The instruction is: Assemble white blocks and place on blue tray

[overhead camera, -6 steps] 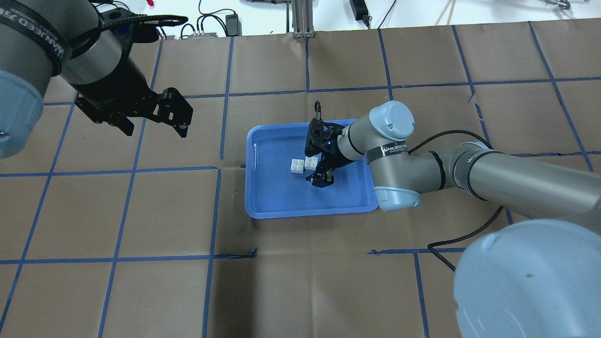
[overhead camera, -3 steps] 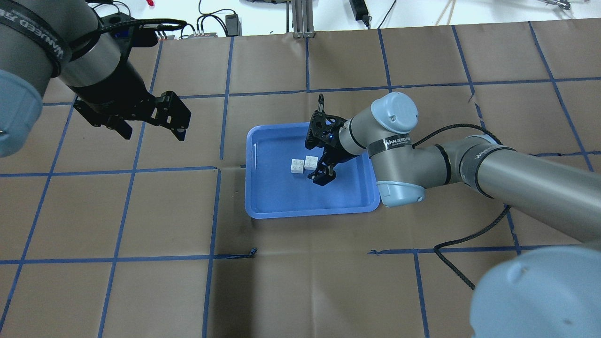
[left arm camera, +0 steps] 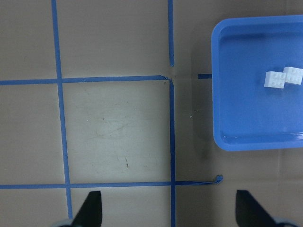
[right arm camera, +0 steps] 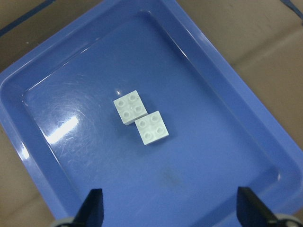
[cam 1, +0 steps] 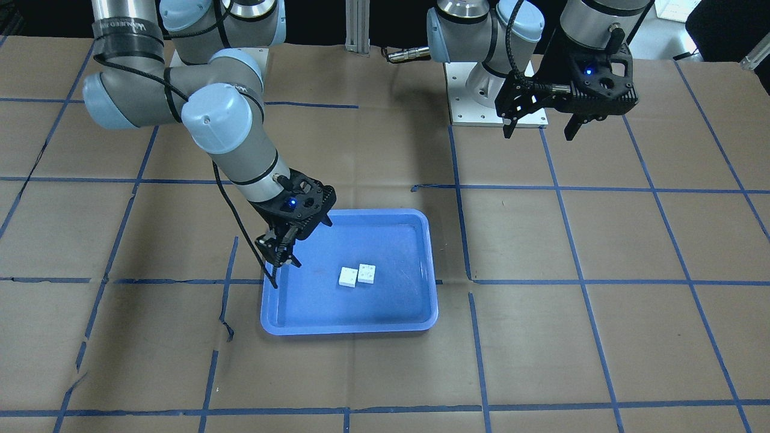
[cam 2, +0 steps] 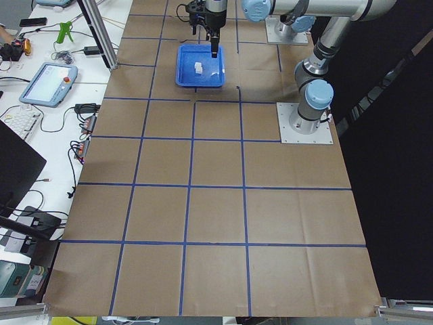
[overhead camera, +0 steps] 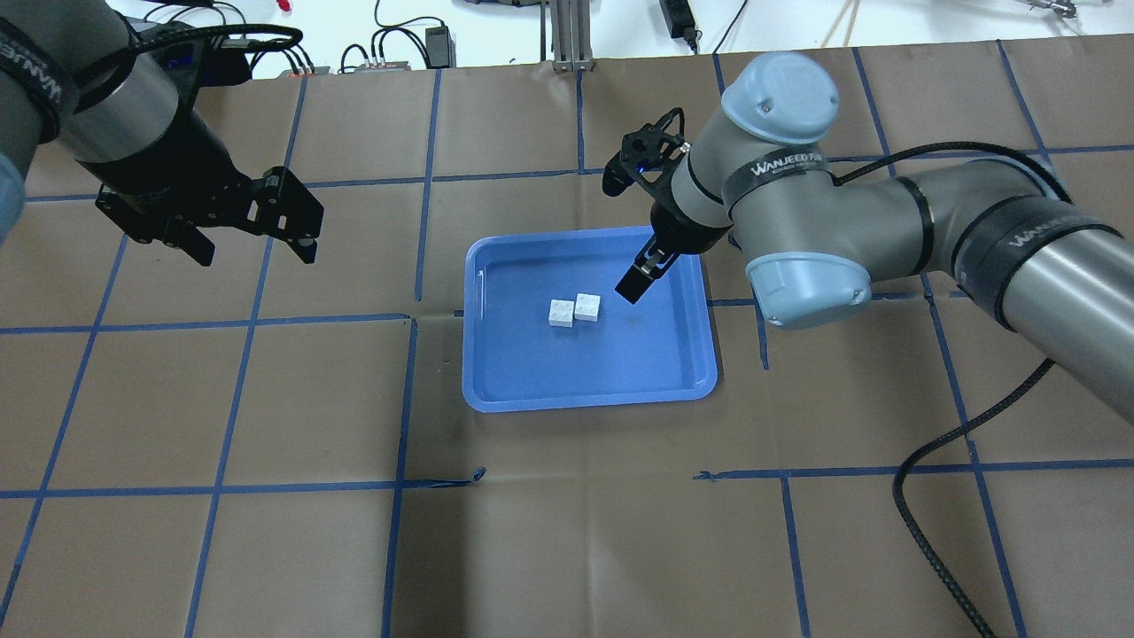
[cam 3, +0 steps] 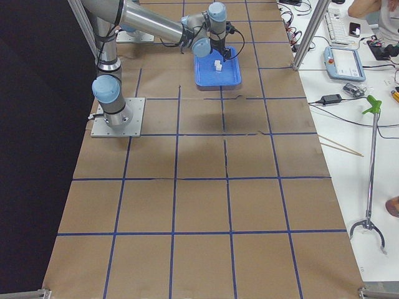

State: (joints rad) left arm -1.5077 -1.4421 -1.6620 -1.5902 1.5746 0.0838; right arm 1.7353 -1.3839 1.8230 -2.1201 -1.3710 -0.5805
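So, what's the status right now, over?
Left gripper open, empty, off to the side. Right gripper open, empty, above blue tray. White blocks in tray, touching, studs up. Nothing in the way.

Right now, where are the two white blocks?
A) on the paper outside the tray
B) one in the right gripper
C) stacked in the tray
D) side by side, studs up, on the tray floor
D: the right wrist view shows both white blocks studs up, touching, on the blue tray floor.
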